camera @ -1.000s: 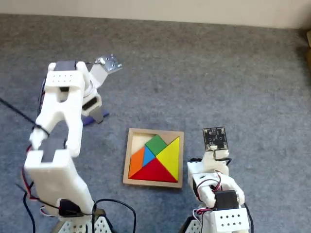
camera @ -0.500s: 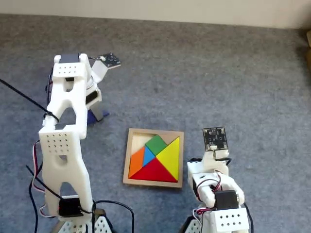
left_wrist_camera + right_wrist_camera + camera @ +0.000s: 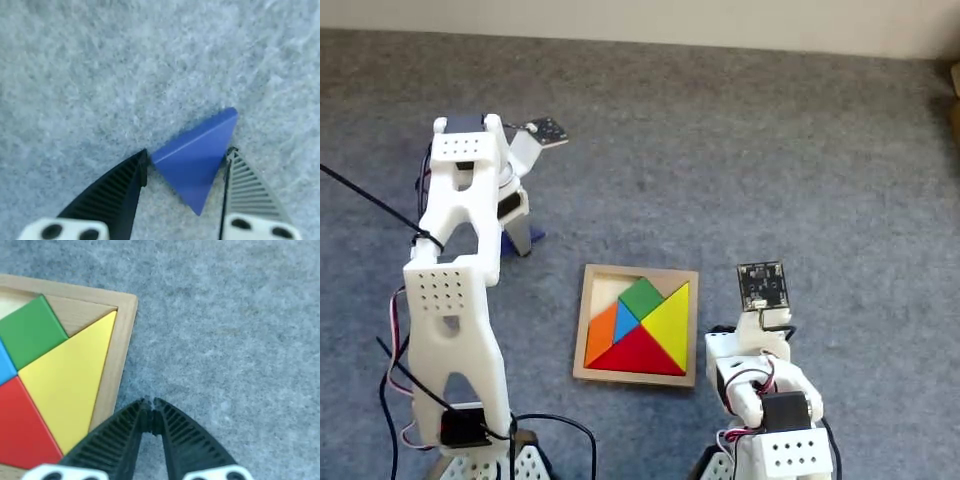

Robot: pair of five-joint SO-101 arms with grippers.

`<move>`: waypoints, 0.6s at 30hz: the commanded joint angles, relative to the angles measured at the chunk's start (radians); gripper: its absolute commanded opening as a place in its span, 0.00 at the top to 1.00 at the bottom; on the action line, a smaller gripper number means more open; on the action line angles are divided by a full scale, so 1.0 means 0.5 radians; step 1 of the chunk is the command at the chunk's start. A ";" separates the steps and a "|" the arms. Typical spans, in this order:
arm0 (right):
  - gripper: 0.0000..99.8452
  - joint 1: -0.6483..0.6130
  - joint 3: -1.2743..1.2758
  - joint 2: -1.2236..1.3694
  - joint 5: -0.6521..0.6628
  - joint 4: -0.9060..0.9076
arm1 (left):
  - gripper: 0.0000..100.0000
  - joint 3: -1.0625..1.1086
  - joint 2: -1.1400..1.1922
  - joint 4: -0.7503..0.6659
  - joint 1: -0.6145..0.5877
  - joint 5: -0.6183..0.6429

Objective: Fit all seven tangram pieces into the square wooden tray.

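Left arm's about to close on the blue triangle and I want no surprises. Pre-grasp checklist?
1. Blue triangle sits within the left gripper: ok, one finger on each side.
2. Triangle lies flat on the carpet: ok.
3. Fingers touch the triangle: cannot tell.
4. Free slot in the tray: ok, bare wood beside the green piece.
5. Right gripper is out of the way: ok, shut, over the carpet just outside the tray's rim.

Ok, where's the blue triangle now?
The blue triangle lies on the carpet between the left gripper's jaws, up-left of the wooden tray in the high view.
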 commanded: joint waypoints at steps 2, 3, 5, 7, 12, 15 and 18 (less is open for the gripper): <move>0.98 -0.014 0.296 -0.020 -0.009 0.011 | 0.80 -0.044 0.002 -0.006 0.002 -0.009; 0.98 -0.014 0.296 -0.020 -0.009 0.011 | 0.80 -0.044 0.002 -0.003 0.005 -0.009; 0.98 -0.014 0.296 -0.020 -0.009 0.011 | 0.81 -0.044 0.002 -0.003 0.008 -0.003; 0.98 -0.014 0.296 -0.020 -0.009 0.011 | 0.84 -0.044 0.002 -0.003 0.023 0.000; 0.98 -0.014 0.296 -0.020 -0.009 0.011 | 0.90 -0.048 -0.005 0.052 0.060 0.000; 0.98 -0.014 0.296 -0.020 -0.009 0.011 | 0.92 -0.072 -0.084 0.166 0.097 0.000; 0.98 -0.014 0.296 -0.020 -0.009 0.011 | 0.93 -0.066 -0.232 0.230 0.121 0.034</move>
